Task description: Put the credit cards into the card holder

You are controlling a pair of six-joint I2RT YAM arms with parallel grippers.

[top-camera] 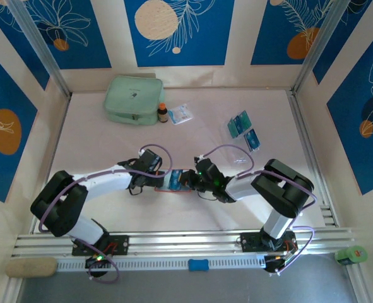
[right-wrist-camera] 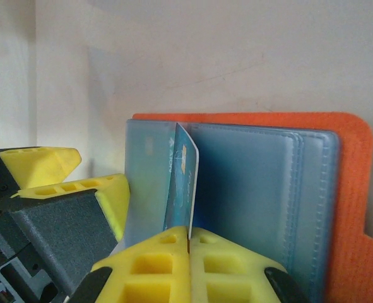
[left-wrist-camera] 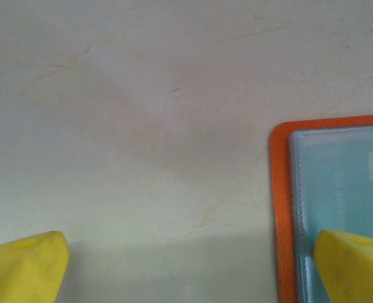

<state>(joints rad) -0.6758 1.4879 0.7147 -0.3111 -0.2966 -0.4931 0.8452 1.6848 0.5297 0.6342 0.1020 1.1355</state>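
The small square orange folding card holder (right-wrist-camera: 353,189) lies open and flat on the pale worktop (left-wrist-camera: 142,95), near the front middle between my two arms, with its clear pockets (right-wrist-camera: 255,189) facing up. My right pincer (right-wrist-camera: 189,237) is clamped on a blue credit card (right-wrist-camera: 183,183), which stands on edge against the pockets. My left pincer (left-wrist-camera: 189,265) is spread wide and grips nothing; one yellow finger (left-wrist-camera: 353,265) is over the holder's corner. More teal and blue cards (top-camera: 243,129) lie well apart at the far right, and a mint-green zip pouch (top-camera: 134,99) sits at the back.
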